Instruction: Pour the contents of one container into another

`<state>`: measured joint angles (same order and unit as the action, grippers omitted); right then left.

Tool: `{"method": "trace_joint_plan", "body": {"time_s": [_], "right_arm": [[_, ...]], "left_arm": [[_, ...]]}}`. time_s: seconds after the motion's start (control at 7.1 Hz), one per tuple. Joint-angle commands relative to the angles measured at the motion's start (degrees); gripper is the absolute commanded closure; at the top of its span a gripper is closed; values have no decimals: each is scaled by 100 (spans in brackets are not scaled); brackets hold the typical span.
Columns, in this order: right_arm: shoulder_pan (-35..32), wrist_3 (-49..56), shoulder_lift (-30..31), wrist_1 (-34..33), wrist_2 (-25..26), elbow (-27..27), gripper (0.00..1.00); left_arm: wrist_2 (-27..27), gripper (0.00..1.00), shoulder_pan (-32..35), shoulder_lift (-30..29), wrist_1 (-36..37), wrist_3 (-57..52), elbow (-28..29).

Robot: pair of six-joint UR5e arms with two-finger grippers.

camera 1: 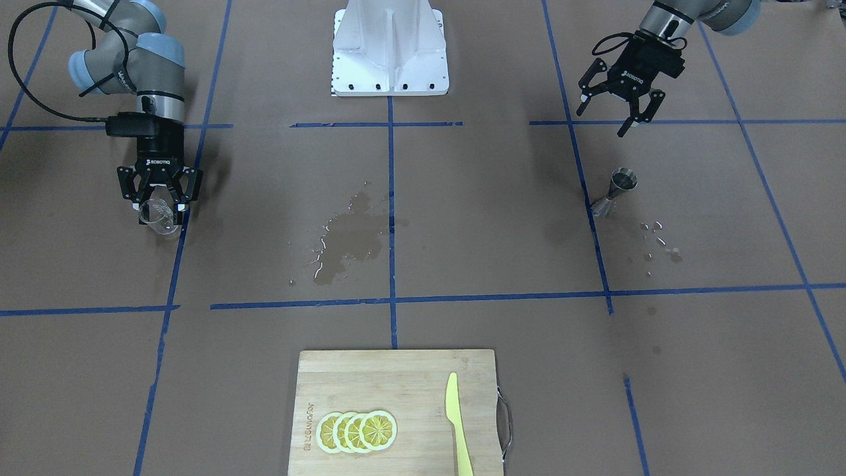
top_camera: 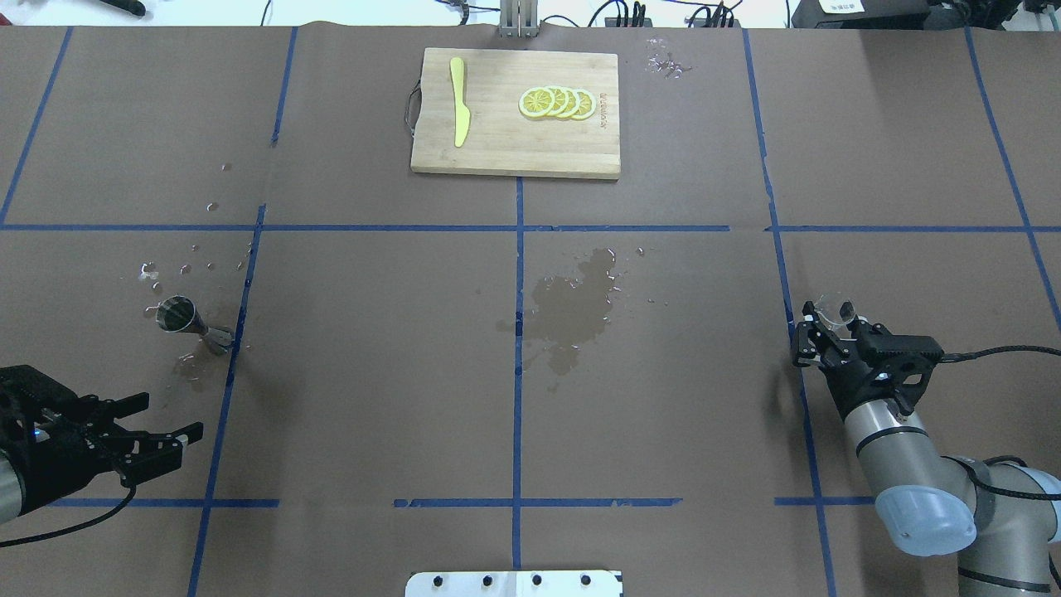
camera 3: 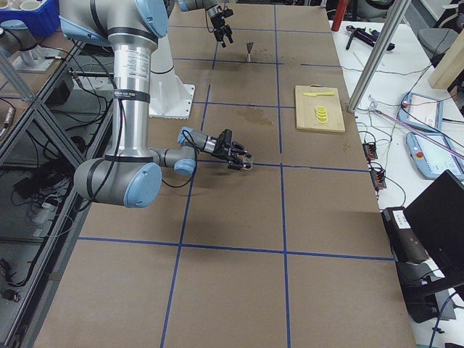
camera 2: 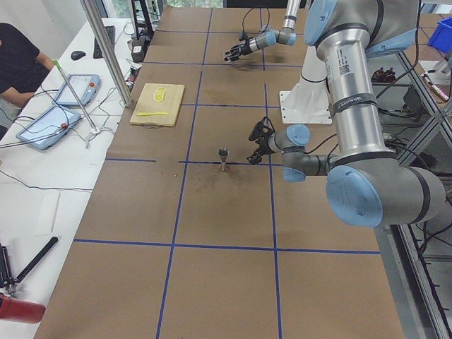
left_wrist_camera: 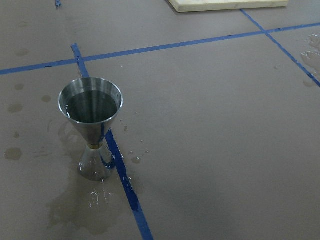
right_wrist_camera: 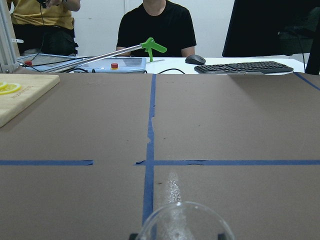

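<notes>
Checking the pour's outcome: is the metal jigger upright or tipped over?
Upright. The jigger stands on its lower cone at the blue tape line, rim level, with wet patches around its base.

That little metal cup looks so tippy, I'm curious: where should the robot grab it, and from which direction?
Best at the narrow waist of the jigger, coming in level from the side. It stands upright, its cones flare above and below, so jaws there shouldn't slip, and its top cup seems to hold liquid. The left gripper, jaws open, is nearest.
</notes>
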<state>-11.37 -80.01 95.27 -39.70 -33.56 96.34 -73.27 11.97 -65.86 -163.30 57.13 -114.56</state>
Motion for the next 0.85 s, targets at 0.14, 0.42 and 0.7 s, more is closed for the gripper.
{"method": "trace_joint_plan", "body": {"time_s": [0.14, 0.42, 0.7], "right_arm": [[-23, 55, -43, -3, 25, 34, 0], [-23, 135, -26, 6, 8, 87, 0], [-32, 135, -26, 6, -10, 96, 0]], "left_arm": [[-30, 0, -2, 12, 0, 17, -49], [-30, 0, -10, 12, 0, 44, -58], [-30, 0, -2, 12, 0, 53, -58]]}}
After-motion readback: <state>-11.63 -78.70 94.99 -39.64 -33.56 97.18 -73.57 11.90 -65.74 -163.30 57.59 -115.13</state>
